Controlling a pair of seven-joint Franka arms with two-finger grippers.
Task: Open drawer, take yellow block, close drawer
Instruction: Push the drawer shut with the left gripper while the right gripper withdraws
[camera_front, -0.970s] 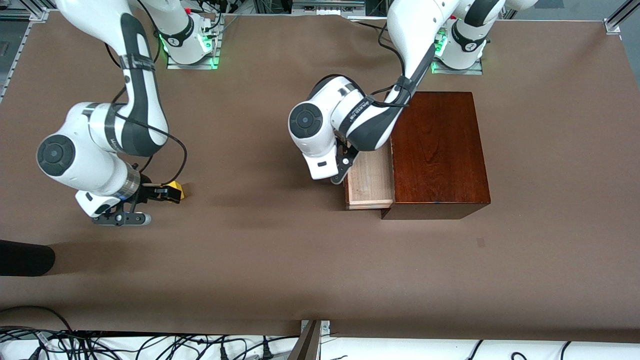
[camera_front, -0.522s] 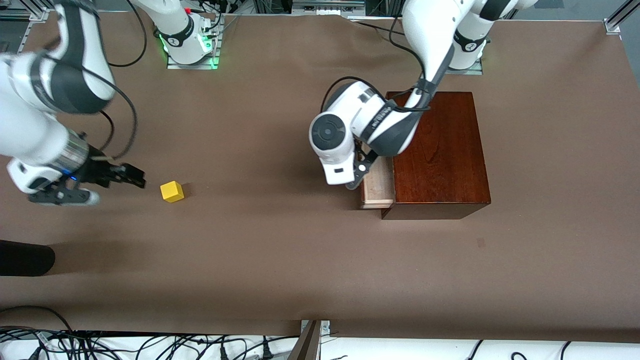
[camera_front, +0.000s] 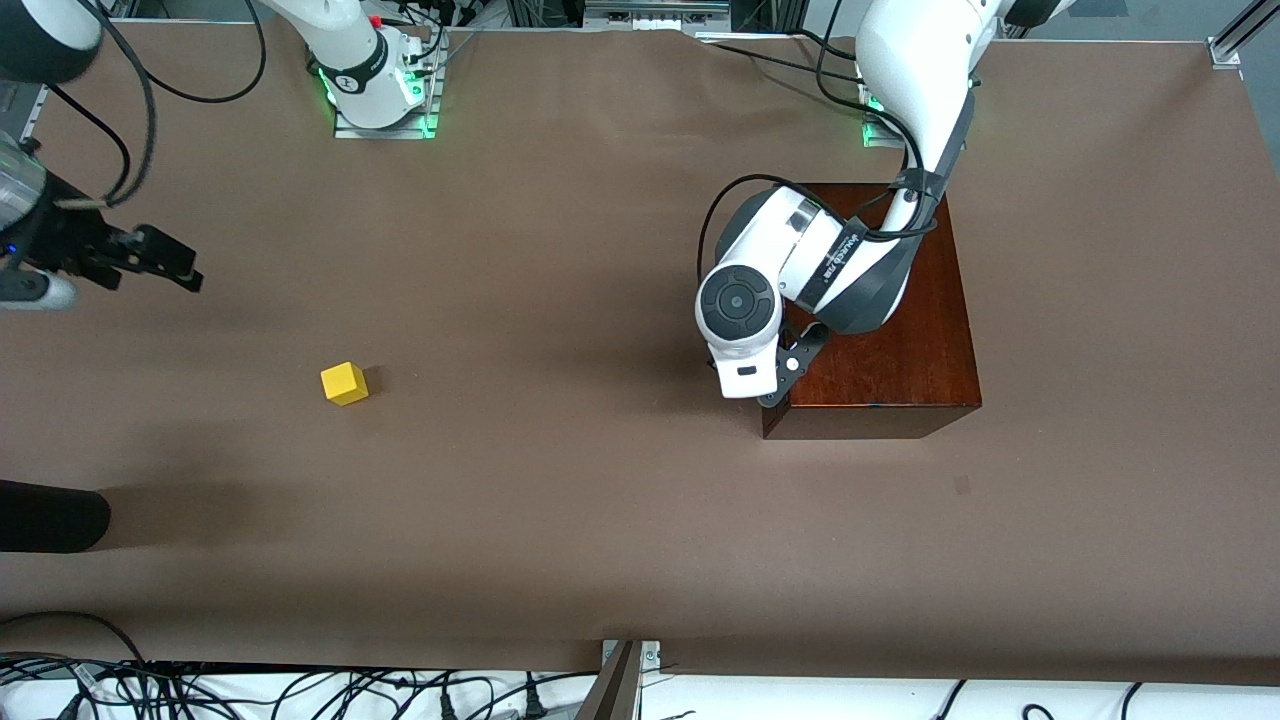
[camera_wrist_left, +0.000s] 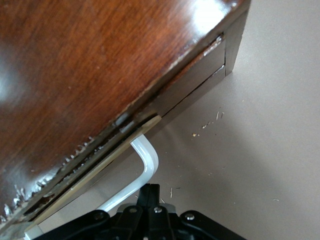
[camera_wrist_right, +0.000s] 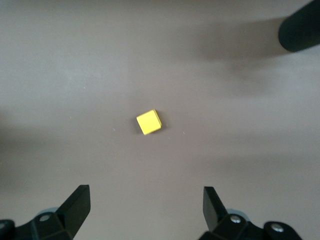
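**Ana:** Front view first, starting at the right arm's end: the right hand (camera_front: 150, 262) hangs in the air over bare brown worktop (camera_front: 560, 480), fingers spread wide with nothing between them. Its own wrist view agrees, both fingertips (camera_wrist_right: 77, 200) apart and looking down at the small bright yellow cube (camera_front: 344, 383).

**Ben:** So the cube is out. It sits flat on the worktop, alone, well apart from the box and toward the right arm's end. Plain faces, crisp edges, turned slightly askew in the right wrist view.

**Ana:** Moving across to the glossy dark mahogany box (camera_front: 880, 330): no pale tray shows from above. The left hand (camera_front: 785, 385) is pressed against the box's front, fingers together.

**Ben:** The left wrist view is closer. The drawer's pale-edged front (camera_wrist_left: 190, 90) looks nearly flush with the box, a thin seam showing, and the white U-shaped bar handle (camera_wrist_left: 142, 165) is right at the pinched fingers. Whether they touch it, I can't say.

**Ana:** I'd judge this the closing step, nearly finished. Next calls for a last gentle nudge if that seam is a gap, then backing the left hand straight off without snagging the handle.
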